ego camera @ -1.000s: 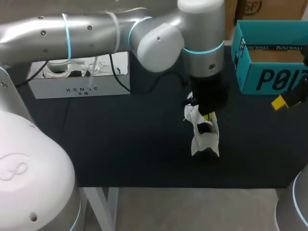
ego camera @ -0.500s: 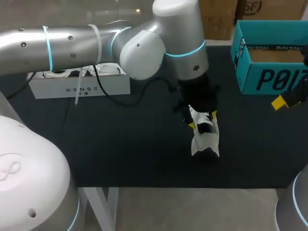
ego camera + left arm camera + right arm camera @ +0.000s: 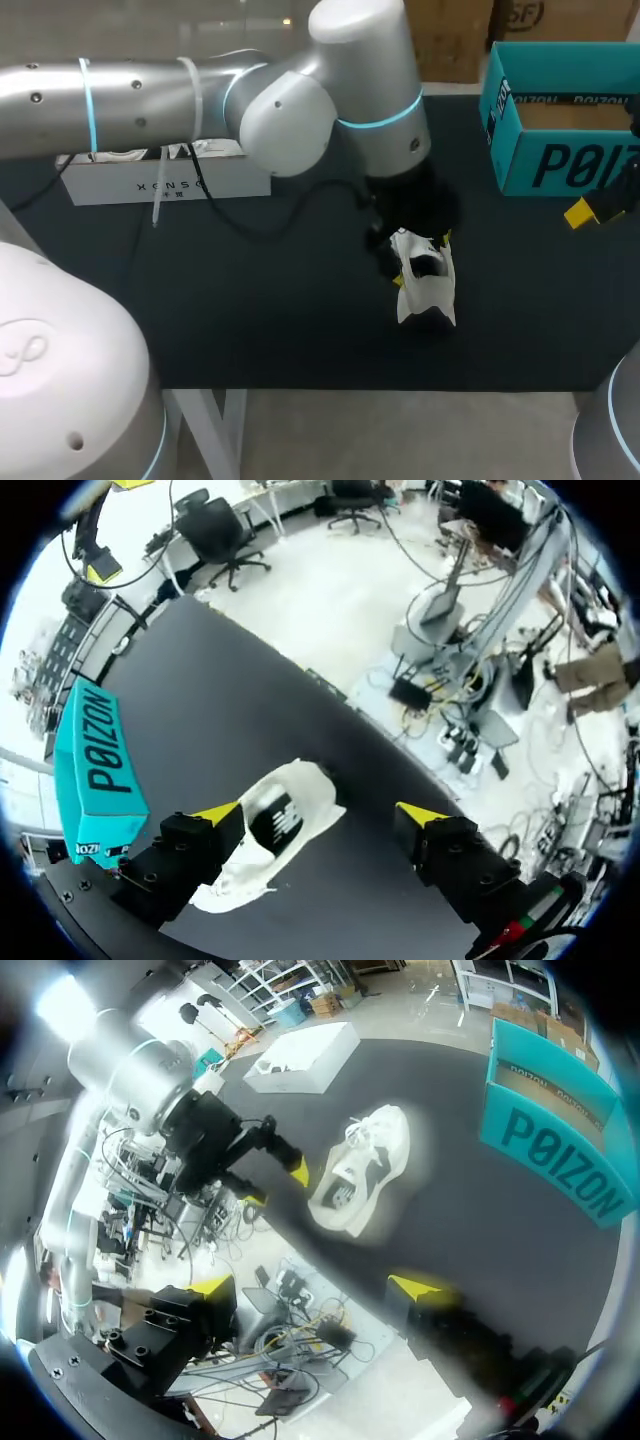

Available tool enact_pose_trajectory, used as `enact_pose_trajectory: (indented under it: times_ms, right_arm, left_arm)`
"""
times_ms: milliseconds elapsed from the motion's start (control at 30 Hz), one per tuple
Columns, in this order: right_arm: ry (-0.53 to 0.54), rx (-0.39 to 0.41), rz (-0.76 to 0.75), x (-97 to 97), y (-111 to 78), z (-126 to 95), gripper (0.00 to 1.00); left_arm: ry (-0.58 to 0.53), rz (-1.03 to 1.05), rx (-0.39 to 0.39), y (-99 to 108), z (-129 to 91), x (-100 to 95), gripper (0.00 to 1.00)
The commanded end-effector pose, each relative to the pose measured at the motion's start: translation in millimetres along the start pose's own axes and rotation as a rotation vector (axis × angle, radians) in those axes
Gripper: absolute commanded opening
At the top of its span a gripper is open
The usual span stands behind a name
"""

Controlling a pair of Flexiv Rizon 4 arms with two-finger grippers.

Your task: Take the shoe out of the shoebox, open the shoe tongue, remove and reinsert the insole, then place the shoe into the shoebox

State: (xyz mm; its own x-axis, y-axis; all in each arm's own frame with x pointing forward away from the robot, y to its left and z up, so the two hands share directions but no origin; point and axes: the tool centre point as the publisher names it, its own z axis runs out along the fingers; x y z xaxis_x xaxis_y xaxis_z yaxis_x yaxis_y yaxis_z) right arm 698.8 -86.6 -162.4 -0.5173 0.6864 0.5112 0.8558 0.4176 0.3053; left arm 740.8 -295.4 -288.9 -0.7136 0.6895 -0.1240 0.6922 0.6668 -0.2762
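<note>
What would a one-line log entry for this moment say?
shoe: on table, outside shoebox | left arm: jaws open, either side of shoe | right arm: jaws open, empty, by shoebox

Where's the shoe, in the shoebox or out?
Out. The white shoe lies on the black table, apart from the teal shoebox, at the open left gripper.
</note>
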Motion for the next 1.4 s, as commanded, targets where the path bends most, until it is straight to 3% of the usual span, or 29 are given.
enact_pose_trajectory:
  times_ms: [33, 433, 733, 967, 1400]
  right_arm:
    - [-0.001, 0.001, 0.001, -0.2, 0.1, 0.3, 1.0]
    - [-0.001, 0.001, 0.001, -0.2, 0.1, 0.3, 1.0]
    - [-0.001, 0.001, 0.001, -0.2, 0.1, 0.3, 1.0]
    - [-0.001, 0.001, 0.001, -0.2, 0.1, 0.3, 1.0]
    - [-0.001, 0.001, 0.001, -0.2, 0.1, 0.3, 1.0]
  left_arm:
    - [0.021, -0.225, -0.059, -14.6, -2.4, 9.7, 1.0]
    - [-0.014, -0.478, -0.049, -22.7, 6.4, 34.0, 1.0]
    - [-0.022, -0.533, -0.068, -24.7, 21.7, 33.0, 1.0]
    - [0.001, -0.543, -0.118, -18.2, 29.6, 23.0, 1.0]
    - [0.029, -0.544, -0.131, -10.9, 46.5, -7.3, 1.0]
